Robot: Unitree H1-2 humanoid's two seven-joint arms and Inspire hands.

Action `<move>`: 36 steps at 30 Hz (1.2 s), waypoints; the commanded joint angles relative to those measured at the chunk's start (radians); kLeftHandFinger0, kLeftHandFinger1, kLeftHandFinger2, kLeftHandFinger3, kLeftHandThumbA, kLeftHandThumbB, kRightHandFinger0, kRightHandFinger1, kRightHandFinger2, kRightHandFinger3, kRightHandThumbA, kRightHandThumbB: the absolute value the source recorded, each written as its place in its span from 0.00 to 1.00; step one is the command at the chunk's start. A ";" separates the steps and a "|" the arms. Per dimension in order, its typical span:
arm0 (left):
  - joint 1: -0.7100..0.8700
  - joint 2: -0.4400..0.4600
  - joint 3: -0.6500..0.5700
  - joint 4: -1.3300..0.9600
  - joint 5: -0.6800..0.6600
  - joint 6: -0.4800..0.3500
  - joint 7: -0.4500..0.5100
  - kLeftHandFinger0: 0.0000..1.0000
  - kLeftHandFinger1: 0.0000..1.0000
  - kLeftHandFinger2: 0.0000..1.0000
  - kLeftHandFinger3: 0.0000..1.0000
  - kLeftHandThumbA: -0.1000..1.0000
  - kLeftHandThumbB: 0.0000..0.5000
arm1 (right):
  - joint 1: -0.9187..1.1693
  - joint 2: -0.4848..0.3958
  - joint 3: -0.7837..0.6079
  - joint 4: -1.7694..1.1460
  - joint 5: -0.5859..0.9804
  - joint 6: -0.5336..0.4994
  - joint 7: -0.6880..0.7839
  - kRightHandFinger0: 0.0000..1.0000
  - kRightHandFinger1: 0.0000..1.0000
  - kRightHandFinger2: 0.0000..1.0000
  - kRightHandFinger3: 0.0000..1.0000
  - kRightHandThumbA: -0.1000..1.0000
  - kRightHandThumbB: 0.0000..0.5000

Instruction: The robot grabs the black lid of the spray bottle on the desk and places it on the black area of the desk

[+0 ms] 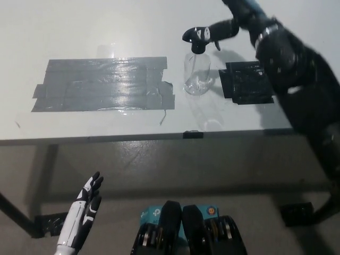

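Right hand [226, 27] reaches in from the upper right; we see one dark finger lying against the black lid [199, 38], but most of the hand runs out of frame, and it has not closed on anything. The lid sits atop the clear spray bottle [197, 73], which stands upright on the counter [106, 26]. We judge the arm passes high over the black area [245, 81] to come at the lid from behind, keeping that target patch unobstructed just beside the bottle. Left hand [82, 215] hangs below the counter edge, fingers apart, holding nothing. Count: one bottle, one lid, one black patch, one larger grey tape patch [103, 85].
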 commanded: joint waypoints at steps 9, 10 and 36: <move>-0.035 0.017 -0.011 -0.036 -0.016 -0.004 -0.020 1.00 1.00 1.00 1.00 1.00 0.32 | -0.457 0.028 0.200 0.454 -0.040 0.014 0.532 1.00 1.00 1.00 1.00 0.85 1.00; -0.033 0.019 -0.013 -0.040 -0.017 0.003 -0.025 1.00 1.00 1.00 1.00 1.00 0.32 | -0.469 0.039 0.215 0.485 -0.042 -0.004 0.552 1.00 1.00 1.00 1.00 0.88 1.00; -0.050 0.045 -0.043 -0.064 -0.004 0.044 -0.065 0.87 0.97 1.00 1.00 0.82 0.27 | -0.547 0.111 0.192 0.792 -0.010 -0.034 0.576 1.00 1.00 1.00 1.00 0.92 0.96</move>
